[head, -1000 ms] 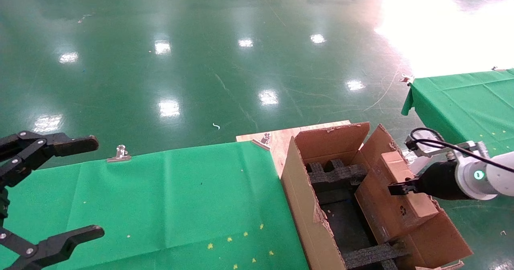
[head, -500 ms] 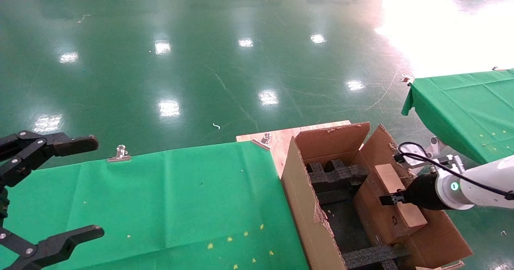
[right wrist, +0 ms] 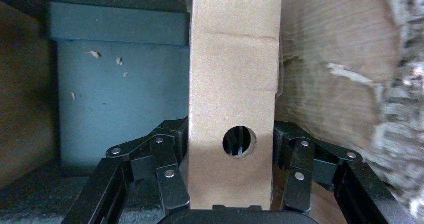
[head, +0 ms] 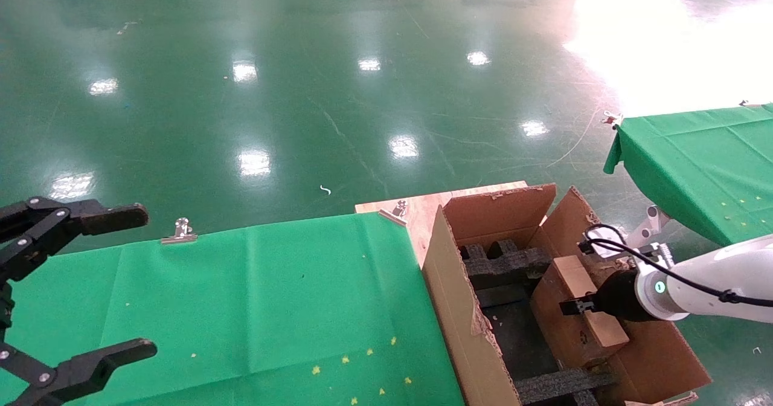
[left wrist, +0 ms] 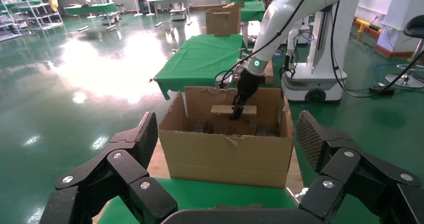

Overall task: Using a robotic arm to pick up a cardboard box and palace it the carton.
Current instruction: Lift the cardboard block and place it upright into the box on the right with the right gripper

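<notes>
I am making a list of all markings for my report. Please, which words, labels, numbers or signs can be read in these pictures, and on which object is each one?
No readable words or numbers.
Small dark printed mark on the cardboard box, held by the right gripper in the carton: too small to read.
Left gripper: no marking shows.

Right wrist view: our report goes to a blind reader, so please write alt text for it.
The right gripper clamps a narrow cardboard box with a round hole, its fingers pressing both sides. Behind lie black foam and the carton wall.
</notes>
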Controlling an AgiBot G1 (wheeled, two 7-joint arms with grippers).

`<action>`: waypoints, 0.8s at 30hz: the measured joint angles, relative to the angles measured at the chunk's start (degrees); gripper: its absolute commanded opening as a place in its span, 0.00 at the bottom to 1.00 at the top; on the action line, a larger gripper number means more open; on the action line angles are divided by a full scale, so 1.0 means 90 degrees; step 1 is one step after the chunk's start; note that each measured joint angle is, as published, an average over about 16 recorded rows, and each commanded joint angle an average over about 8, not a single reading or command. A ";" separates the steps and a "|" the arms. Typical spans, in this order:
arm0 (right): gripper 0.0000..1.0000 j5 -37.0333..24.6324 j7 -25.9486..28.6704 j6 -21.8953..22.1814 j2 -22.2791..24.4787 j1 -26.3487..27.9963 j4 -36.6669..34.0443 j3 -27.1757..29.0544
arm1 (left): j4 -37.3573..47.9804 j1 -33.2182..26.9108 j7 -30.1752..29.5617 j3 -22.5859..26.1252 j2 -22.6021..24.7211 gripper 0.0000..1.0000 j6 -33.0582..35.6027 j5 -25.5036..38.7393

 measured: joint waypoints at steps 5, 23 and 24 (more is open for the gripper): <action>0.00 0.0131 -0.0147 0.0082 -0.0139 -0.0140 -0.0218 -0.0014 | 0.0000 0.0000 0.0000 0.0000 0.0000 1.00 0.0000 -0.0001; 1.00 0.0309 -0.0328 0.0123 -0.0278 -0.0281 -0.0423 -0.0021 | 0.0002 0.0001 0.0001 0.0001 -0.0001 1.00 -0.0002 -0.0005; 1.00 0.0305 -0.0325 0.0121 -0.0274 -0.0278 -0.0419 -0.0021 | 0.0002 0.0001 0.0001 0.0001 -0.0001 1.00 -0.0002 -0.0004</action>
